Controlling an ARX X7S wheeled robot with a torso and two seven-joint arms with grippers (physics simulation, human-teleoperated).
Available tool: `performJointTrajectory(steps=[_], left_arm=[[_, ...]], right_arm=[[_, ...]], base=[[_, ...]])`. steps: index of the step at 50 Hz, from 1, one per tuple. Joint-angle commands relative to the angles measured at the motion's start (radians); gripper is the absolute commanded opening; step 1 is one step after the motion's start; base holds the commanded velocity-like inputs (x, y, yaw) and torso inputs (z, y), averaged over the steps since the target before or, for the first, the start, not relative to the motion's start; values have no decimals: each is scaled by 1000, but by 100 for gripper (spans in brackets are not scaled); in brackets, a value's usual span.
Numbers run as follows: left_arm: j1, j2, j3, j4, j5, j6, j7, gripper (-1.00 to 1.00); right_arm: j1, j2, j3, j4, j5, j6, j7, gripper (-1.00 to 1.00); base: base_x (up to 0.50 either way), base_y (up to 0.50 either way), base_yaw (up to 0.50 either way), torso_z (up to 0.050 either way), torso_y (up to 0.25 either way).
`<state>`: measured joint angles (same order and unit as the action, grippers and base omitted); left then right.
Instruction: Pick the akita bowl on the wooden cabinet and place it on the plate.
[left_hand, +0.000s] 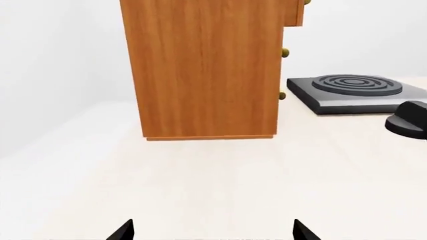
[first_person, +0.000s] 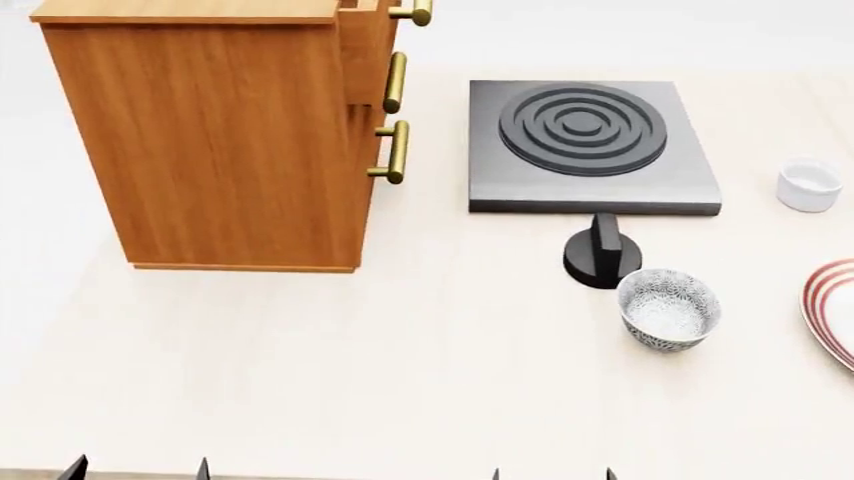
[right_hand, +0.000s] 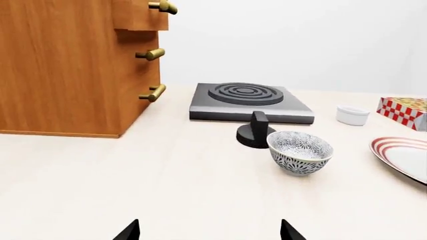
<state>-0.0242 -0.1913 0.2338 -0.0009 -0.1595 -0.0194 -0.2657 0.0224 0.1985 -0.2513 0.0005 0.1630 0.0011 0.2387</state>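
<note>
The akita bowl (first_person: 669, 309) (right_hand: 299, 151), white with dark floral speckle, stands upright on the pale counter, not on the cabinet, just in front of a black knob. The wooden cabinet (first_person: 220, 135) (left_hand: 203, 70) (right_hand: 63, 65) rises at the left with brass bar handles. Only the red-ringed edge of the plate (first_person: 831, 310) (right_hand: 403, 157) shows, to the bowl's right. My left gripper (first_person: 134, 469) (left_hand: 213, 231) and right gripper (first_person: 553, 475) (right_hand: 209, 231) sit low at the near edge, both open and empty, well short of the bowl.
A grey hob (first_person: 587, 145) with a black coil burner lies behind the bowl, its black knob (first_person: 603, 256) touching close to the bowl's far side. A small plain white cup (first_person: 809, 185) stands at the right. A red-and-white checked box (right_hand: 403, 111) sits beyond the plate.
</note>
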Motion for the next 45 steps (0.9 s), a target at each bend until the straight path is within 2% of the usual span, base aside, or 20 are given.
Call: performJointTrajectory(steps=[1, 7, 13, 18, 22, 31, 45], left_arm=[[-3, 15, -3, 11, 67, -40, -34, 100], [-6, 14, 3, 36, 115, -102, -85, 100], [16, 9, -39, 146, 55, -158, -91, 100], [40, 6, -42, 272, 38, -184, -101, 100], [47, -8, -36, 378, 46, -268, -119, 100], [51, -33, 10, 542, 106, -350, -151, 100], [43, -44, 17, 597, 111, -380, -168, 100]], right_arm=[[-1, -15, 18, -1, -11, -5, -13, 100], [-9, -15, 29, -19, 5, -7, -1, 100], [-20, -6, 30, -98, 5, 29, 19, 100], [-36, 17, 24, -226, 10, 86, 36, 100], [-47, 33, 25, -332, 15, 128, 52, 100], [-50, 59, 9, -526, 11, 203, 77, 100], [-42, 82, -13, -717, 6, 291, 106, 100]], base=[[0, 0, 0, 0, 0], [0, 0, 0, 0, 0], [0, 0, 0, 0, 0], [0, 0, 0, 0, 0], [0, 0, 0, 0, 0], [0, 0, 0, 0, 0], [0, 0, 0, 0, 0]])
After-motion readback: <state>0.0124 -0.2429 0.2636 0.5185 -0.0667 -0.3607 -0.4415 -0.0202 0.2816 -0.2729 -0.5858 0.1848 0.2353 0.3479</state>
